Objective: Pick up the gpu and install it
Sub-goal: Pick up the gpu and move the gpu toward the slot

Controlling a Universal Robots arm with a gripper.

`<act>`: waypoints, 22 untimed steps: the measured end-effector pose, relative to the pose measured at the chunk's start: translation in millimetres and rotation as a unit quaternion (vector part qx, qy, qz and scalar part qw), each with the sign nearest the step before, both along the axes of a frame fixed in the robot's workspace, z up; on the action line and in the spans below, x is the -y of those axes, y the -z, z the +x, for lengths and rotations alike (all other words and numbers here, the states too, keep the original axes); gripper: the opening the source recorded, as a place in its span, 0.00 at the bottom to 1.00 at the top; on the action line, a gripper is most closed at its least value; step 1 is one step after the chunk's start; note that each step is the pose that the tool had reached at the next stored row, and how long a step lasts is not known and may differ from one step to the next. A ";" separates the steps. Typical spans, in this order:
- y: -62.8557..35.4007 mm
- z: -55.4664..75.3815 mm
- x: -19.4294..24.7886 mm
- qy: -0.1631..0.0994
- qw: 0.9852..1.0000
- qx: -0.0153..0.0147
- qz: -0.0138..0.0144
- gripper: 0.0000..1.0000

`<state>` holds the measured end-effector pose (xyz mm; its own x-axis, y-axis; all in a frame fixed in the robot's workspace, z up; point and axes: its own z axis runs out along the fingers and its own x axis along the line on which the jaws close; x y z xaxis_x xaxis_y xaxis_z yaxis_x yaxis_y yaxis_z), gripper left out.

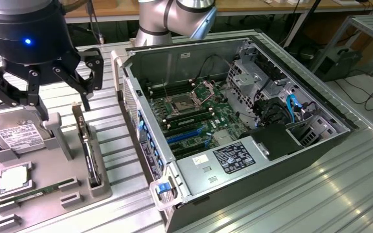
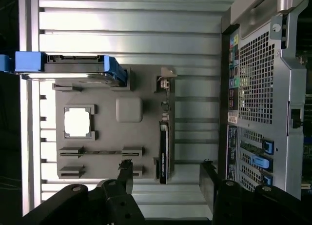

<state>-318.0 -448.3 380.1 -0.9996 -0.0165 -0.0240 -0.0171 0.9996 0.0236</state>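
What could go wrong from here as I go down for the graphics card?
1. The graphics card stands on its thin edge in a slot of the gray holder. The open gripper hangs above it, so an off-centre descent could land a finger on the card's top edge.
2. The hard drive sits close beside the gripper and a spread finger might clip it.
3. The computer case wall is right next to the holder, and the lifted card could knock it.

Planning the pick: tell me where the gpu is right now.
On the exterior view's left, the gpu stands on edge in the gray tray's slot nearest the open computer case, beneath the gripper.
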 end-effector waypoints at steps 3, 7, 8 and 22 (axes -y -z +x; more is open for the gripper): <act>5.3 0.1 -0.5 -0.006 1.000 0.000 -0.001 0.66; 14.9 0.0 -1.0 -0.007 1.000 0.000 -0.001 0.66; 16.1 0.0 -1.0 -0.007 1.000 0.000 -0.001 0.66; 41.8 0.0 -0.3 -0.004 1.000 0.001 -0.001 0.66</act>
